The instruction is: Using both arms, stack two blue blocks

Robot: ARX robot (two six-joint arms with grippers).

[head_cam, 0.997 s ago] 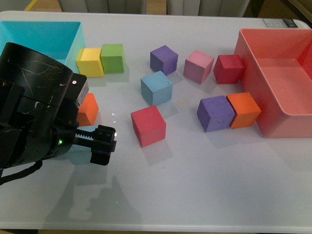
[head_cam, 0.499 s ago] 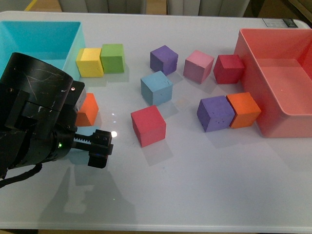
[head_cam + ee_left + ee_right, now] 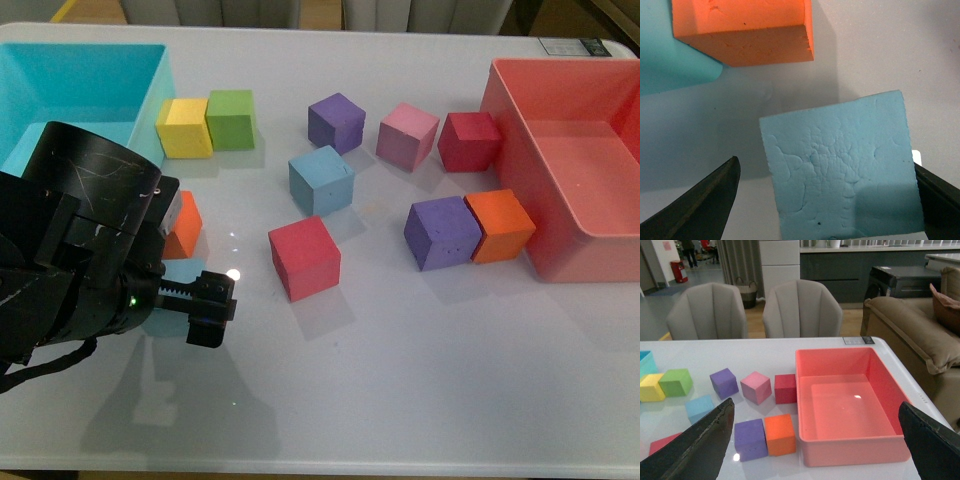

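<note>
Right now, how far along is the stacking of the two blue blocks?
Nothing is stacked yet: one blue block has nothing on it. In hand: the left gripper is open around the other blue block, not closed on it. The right gripper is open and empty. Left to do: grasp, lift, stack.

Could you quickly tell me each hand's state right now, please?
Left hand: open, straddling a blue block, not gripping it.
Right hand: open, empty.

Loose cubes (image 3: 304,258) lie between left bin (image 3: 80,75) and right tray (image 3: 510,130).
</note>
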